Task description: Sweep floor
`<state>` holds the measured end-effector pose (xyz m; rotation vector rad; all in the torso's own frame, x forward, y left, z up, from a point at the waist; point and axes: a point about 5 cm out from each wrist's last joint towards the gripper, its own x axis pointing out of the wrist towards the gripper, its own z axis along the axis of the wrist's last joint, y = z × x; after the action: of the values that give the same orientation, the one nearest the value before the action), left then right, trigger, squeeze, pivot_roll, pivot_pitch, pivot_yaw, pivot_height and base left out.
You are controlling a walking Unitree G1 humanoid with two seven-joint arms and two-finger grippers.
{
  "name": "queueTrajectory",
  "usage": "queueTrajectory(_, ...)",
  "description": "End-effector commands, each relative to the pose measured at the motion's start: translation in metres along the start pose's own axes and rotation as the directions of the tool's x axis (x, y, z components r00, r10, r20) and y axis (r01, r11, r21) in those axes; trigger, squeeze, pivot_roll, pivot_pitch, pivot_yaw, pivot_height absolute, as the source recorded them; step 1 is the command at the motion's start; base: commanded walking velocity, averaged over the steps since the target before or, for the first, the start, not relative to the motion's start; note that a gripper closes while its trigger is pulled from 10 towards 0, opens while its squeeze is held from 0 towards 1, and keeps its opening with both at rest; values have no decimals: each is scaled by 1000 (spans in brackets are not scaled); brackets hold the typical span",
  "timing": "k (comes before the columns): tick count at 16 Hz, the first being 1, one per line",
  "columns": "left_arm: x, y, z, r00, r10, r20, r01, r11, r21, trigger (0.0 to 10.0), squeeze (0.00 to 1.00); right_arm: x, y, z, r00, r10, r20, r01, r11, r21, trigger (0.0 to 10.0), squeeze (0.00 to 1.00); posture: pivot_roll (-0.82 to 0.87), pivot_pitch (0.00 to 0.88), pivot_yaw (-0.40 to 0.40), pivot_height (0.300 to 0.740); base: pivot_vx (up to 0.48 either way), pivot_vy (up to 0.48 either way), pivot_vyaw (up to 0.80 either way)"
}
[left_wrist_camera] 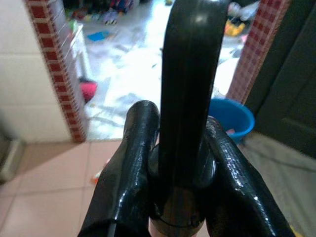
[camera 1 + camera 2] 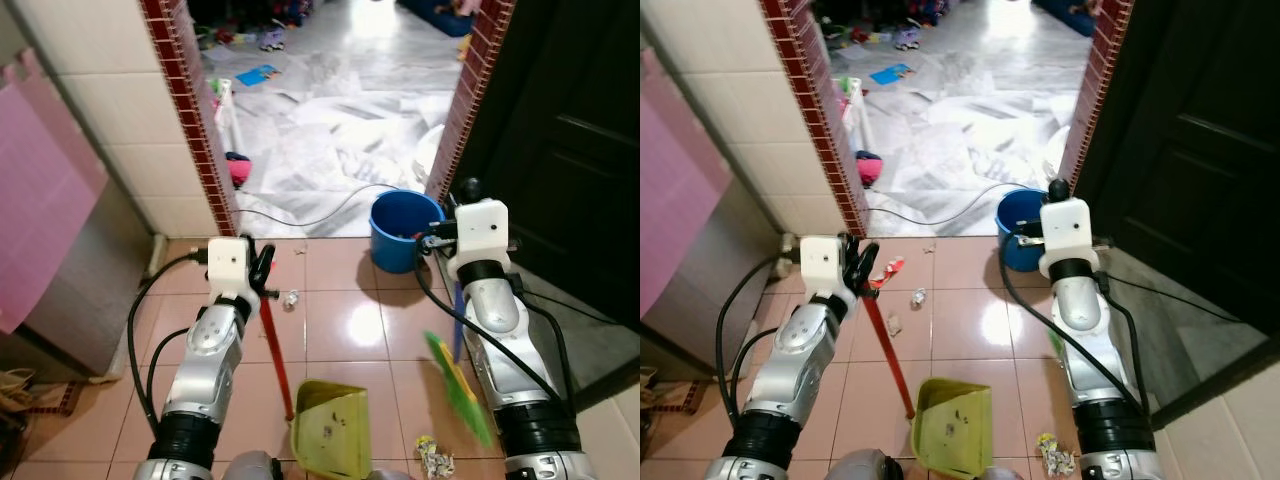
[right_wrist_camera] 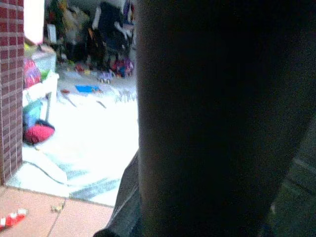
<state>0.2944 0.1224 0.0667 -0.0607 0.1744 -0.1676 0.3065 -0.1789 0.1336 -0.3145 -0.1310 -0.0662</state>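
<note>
My left gripper (image 2: 262, 268) is shut on the black top of a red dustpan handle (image 2: 275, 350); the left wrist view has both fingers (image 1: 133, 163) clamped on it. The handle slants down to a yellow-green dustpan (image 2: 335, 425) resting on the pink tiles between my arms. My right gripper (image 2: 463, 200) is shut on a broom with a blue handle (image 2: 458, 322). Its green bristles (image 2: 458, 388), blurred, hang just above the floor right of the dustpan. The right wrist view is mostly blocked by the dark handle (image 3: 217, 118). Litter lies about: a crumpled wrapper (image 2: 290, 299), a red wrapper (image 2: 887, 268), a scrap (image 2: 434, 458).
A blue bucket (image 2: 405, 228) stands in the doorway ahead, close to my right arm. A cable (image 2: 320, 215) runs across the threshold. A dark door (image 2: 570, 150) is on the right, a tiled wall with red brick trim (image 2: 190, 110) and pink cloth (image 2: 40, 190) on the left.
</note>
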Motion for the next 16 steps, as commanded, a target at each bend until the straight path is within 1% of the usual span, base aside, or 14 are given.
queueTrajectory(1, 0, 11, -5, 999, 38, -19, -37, 998, 46, 10000, 0, 2, -11, -9, 996, -55, -72, 53, 998, -29, 10000, 0, -72, 0, 36, 740, 0, 0, 0)
queueTrajectory(3, 1, 18, -9, 997, 70, -30, -69, 998, 12, 10000, 0, 1, -14, -18, 987, -75, -144, 62, 994, -92, 10000, 0, -72, 0, 33, 740, 0, 0, 0)
queueTrajectory(4, 3, 21, -6, 995, 101, 0, -101, 995, -21, 10000, 0, -1, -18, -20, 981, -103, -167, 96, 994, -51, 10000, 0, -72, 0, 33, 740, 0, 0, 0)
queueTrajectory(5, 4, 23, -6, 993, 120, -5, -120, 992, -32, 10000, 0, -2, -19, -22, 977, -110, -181, 103, 993, -48, 10000, 0, -78, 0, 30, 740, 0, 0, 0)
queueTrajectory(6, 5, 18, -8, 996, 91, -22, -92, 995, -48, 10000, 0, -5, -14, -27, 972, -95, -213, 93, 995, -16, 10000, 0, -79, 0, 38, 740, 0, 0, 0)
queueTrajectory(7, 5, 14, -8, 997, 75, -21, -76, 996, -54, 10000, 0, -6, -12, -30, 966, -102, -238, 104, 995, -3, 10000, 0, -81, 0, 45, 740, 0, 0, 0)
queueTrajectory(8, 5, 13, -10, 997, 74, -32, -76, 994, -73, 10000, 0, -7, -12, -30, 961, -112, -254, 118, 993, 11, 10000, 0, -82, 0, 50, 740, 0, 0, -800)
queueTrajectory(9, 5, 11, -14, 997, 71, -39, -74, 994, -78, 10000, 0, -7, -13, -30, 954, -128, -271, 134, 991, 3, 10000, 0, -85, 0, 58, 740, 0, 0, -800)
queueTrajectory(10, 5, 9, -19, 996, 69, -64, -74, 993, -93, 10000, 0, -9, -14, -33, 939, -150, -310, 165, 986, 23, 10000, 0, -88, 0, 62, 740, 0, 0, -800)
queueTrajectory(13, 8, 7, -14, 997, 58, -53, -63, 994, -94, 10000, 0, -10, -15, -39, 921, -159, -357, 195, 979, 67, 10000, 0, -86, 0, 64, 740, 0, 0, -800)
queueTrajectory(16, 11, 9, -10, 997, 59, -46, -63, 994, -90, 10000, 0, -9, -12, -37, 921, -157, -357, 202, 975, 91, 10000, 0, -85, 0, 67, 740, 0, 0, -800)
